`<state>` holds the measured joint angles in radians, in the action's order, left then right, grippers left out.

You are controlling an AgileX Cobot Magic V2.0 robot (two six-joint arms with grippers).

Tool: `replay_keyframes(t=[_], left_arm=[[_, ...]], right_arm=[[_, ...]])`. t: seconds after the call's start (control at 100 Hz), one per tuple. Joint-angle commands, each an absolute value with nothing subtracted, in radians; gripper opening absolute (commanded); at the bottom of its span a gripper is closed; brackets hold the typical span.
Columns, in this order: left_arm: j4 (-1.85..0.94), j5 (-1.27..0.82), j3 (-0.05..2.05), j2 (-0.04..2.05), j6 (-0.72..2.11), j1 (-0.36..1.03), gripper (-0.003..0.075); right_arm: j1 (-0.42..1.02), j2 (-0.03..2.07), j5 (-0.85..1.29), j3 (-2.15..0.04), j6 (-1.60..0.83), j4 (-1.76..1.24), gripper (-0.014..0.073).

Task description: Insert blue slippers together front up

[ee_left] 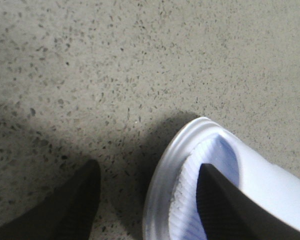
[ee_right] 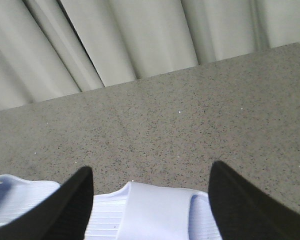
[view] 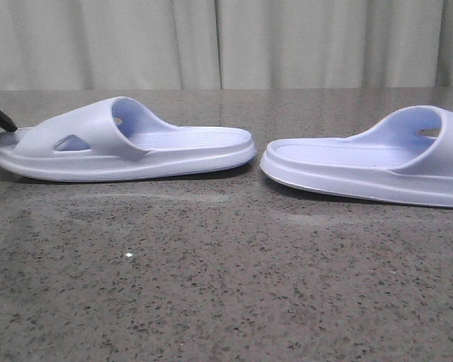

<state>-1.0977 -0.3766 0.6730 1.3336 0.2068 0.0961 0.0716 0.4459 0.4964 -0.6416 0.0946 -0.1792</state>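
Speckled stone tabletop (view: 211, 286) fills the foreground; beyond it the two blue slippers lie heel to heel, the left slipper (view: 124, 143) and the right slipper (view: 377, 162), soles down and slightly apart. They look light, springy, a bit slick. The left gripper (ee_left: 145, 200) straddles the toe rim, jaws spread, nothing pinched yet. The right gripper (ee_right: 150, 200) hovers wide open over the other's strap, the sturdiest place to grasp.

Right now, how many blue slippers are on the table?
2. One slipper lies at the left, with the left tool around its toe rim. The other slipper lies at the right, partly cut off.
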Motion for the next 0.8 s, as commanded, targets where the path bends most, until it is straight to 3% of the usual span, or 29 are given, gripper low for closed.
replay_keyframes(t=[0.0,0.58,0.79], left_arm=[[-1.186,-0.393,0.7,1.337,0.279,0.106,0.0384],[-1.346,-0.446,0.7,1.437,0.432,0.186,0.0381],[-1.346,-0.429,0.7,1.457,0.432,0.188,0.0275]], right_arm=[[0.067,0.459,0.41,-0.679,0.092,-0.184,0.0425],[0.067,0.459,0.41,-0.679,0.092,-0.184,0.0425],[0.067,0.459,0.41,-0.679,0.092,-0.184,0.0425]])
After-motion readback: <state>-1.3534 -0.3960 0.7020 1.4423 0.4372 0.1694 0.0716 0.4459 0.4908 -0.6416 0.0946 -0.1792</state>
